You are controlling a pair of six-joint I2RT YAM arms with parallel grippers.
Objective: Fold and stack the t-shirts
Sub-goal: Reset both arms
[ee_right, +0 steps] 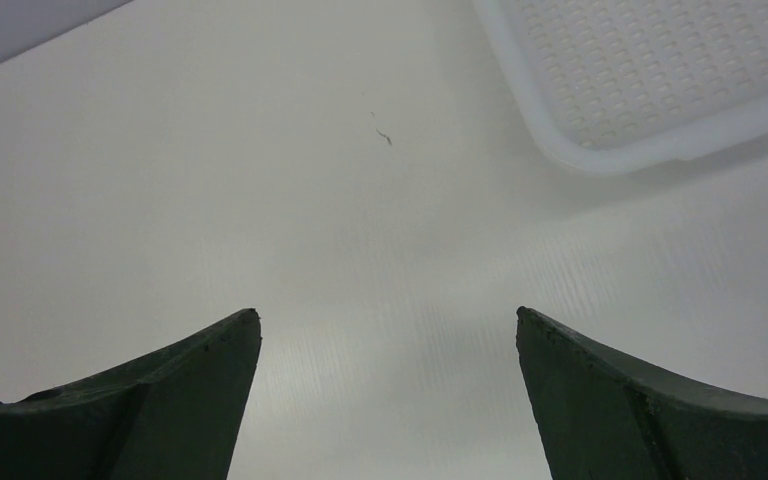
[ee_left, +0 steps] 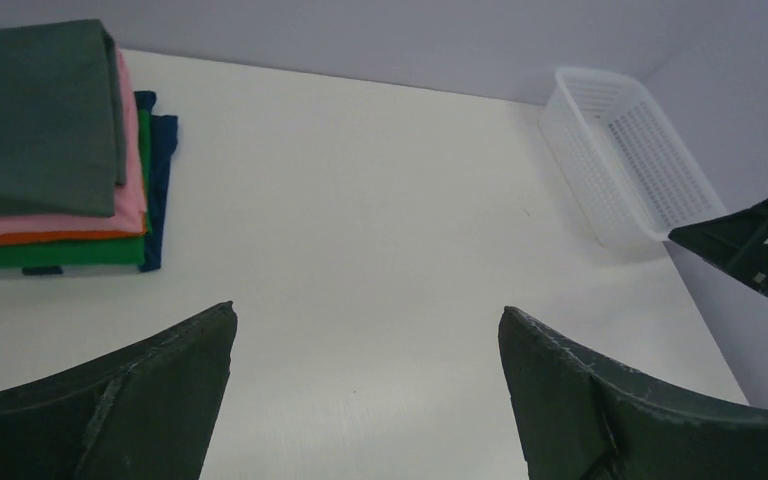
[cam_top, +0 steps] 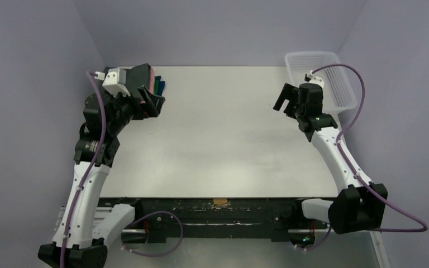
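Tools both open, empty: left tool (ee_left: pixel 367 318) near stacked folded t-shirts (ee_left: pixel 45 130), charcoal on top, on tabletop (ee_left: pixel 360 180); right tool (ee_right: pixel 388 318) near basket (ee_right: pixel 650 70).

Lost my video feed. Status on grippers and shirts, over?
Left gripper open, empty. Right gripper open, empty. T-shirts folded, stacked far left, charcoal on top. Basket far right, well apart from stack.
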